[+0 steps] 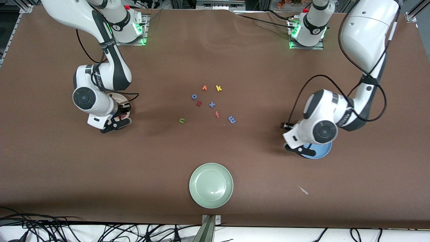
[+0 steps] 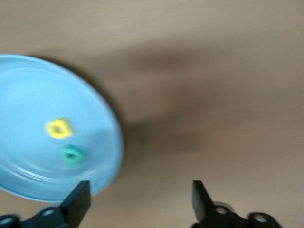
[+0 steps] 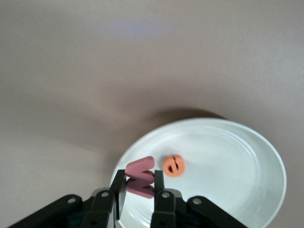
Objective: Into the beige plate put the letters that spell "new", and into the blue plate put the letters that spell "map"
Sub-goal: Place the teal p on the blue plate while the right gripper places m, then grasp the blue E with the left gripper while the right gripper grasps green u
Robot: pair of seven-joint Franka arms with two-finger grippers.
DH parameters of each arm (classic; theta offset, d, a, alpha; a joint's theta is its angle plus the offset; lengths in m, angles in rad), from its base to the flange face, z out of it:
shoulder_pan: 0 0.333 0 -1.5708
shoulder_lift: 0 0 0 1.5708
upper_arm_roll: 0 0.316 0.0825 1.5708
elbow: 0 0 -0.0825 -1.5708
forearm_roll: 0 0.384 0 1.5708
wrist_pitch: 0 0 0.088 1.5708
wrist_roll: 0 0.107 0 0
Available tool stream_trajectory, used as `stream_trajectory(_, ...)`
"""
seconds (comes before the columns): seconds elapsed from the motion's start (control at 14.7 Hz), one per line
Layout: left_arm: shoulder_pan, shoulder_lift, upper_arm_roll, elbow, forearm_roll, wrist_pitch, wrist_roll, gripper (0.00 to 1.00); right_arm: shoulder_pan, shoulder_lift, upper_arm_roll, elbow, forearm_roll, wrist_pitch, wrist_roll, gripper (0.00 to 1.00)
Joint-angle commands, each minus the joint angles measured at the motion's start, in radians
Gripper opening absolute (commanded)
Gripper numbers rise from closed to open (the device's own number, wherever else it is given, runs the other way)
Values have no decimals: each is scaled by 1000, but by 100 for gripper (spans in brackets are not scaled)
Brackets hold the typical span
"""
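My right gripper (image 3: 140, 184) is shut on the pinkish-red "w" (image 3: 141, 175), just above the beige plate (image 3: 237, 156), where the orange "e" (image 3: 173, 165) lies. In the front view that gripper (image 1: 122, 112) hangs over the beige plate (image 1: 118, 97). My left gripper (image 2: 140, 199) stands open and holds nothing, over the rim of the blue plate (image 2: 28, 95), which holds the yellow "p" (image 2: 58, 128) and the teal "a" (image 2: 73, 155). The left arm covers most of the blue plate (image 1: 320, 152). The green "n" (image 1: 181, 120) and the blue "m" (image 1: 231, 119) lie on the table's middle.
Near the "n" and "m" lie an orange "v" (image 1: 204, 88), a yellow "k" (image 1: 218, 88), a blue "o" (image 1: 194, 96), a dark red letter (image 1: 199, 103), a blue "x" (image 1: 212, 104) and a reddish letter (image 1: 217, 114). A pale green plate (image 1: 211, 185) sits nearest the front camera.
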Motion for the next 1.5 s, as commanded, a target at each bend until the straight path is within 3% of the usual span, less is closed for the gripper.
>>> stream_trajectory(0.0, -56, 13, -42, 7, 4, 1, -188, 100, 5, 2, -39, -7, 0, -16, -34, 50)
stream_trajectory(0.07, -93, 22, -41, 7, -26, 22, -253, 100, 4, 7, -40, -5, 3, -16, -16, 98)
stream_trajectory(0.34, -191, 70, -41, 9, -80, 166, -591, 100, 21, -7, -28, 15, 20, -18, 59, 100)
stream_trajectory(0.75, -302, 173, -38, 58, -77, 281, -920, 99, 25, 13, 140, 105, 20, -15, 442, 100)
stream_trajectory(1.02, -305, 191, -32, 58, -68, 286, -919, 82, 27, 74, 232, 174, 57, 2, 692, 100)
stream_trajectory(1.43, -300, 211, -29, 58, -71, 318, -920, 68, 90, 168, 251, 252, 86, 57, 849, 100)
